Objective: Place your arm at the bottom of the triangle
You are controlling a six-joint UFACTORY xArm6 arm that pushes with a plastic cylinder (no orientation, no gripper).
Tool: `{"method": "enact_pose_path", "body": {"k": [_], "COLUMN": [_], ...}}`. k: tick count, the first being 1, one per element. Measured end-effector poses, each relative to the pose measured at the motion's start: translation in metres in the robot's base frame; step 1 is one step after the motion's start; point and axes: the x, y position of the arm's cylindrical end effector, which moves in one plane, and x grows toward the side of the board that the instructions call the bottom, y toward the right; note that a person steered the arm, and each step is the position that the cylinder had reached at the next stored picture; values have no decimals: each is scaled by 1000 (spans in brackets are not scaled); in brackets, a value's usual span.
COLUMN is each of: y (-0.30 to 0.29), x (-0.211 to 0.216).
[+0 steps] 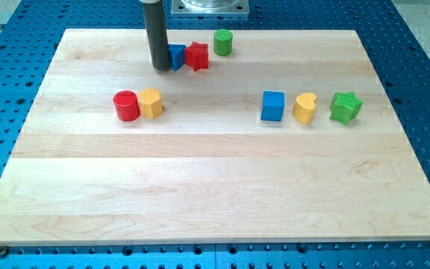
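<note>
Camera view: my tip (pixel 160 68) touching blue triangle (pixel 177 57), view's left side.

Pale smooth wooden board (pixel 215 187) on blue perforated metal table (pixel 21 30); matt dark rod (pixel 156 33).

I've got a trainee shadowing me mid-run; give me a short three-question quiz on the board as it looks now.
1. True or false: my tip touches the red cylinder.
2. Which block sits right beside my tip, on the view's right? A) green star B) blue triangle C) yellow heart
3. Fill in: the blue cube lies directly to the view's ____ of the yellow heart.

Key: 1 false, it stands well apart from it; 2 B; 3 left.
</note>
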Motion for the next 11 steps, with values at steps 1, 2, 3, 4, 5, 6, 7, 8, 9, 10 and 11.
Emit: {"method": "enact_pose_path", "body": {"k": [1, 2, 3, 4, 5, 6, 7, 8, 9, 10, 11], "y": [7, 6, -14, -14, -14, 6, 7, 7, 7, 8, 8], "x": [-10, -9, 13, 17, 17, 27, 27, 27, 29, 29, 29]}}
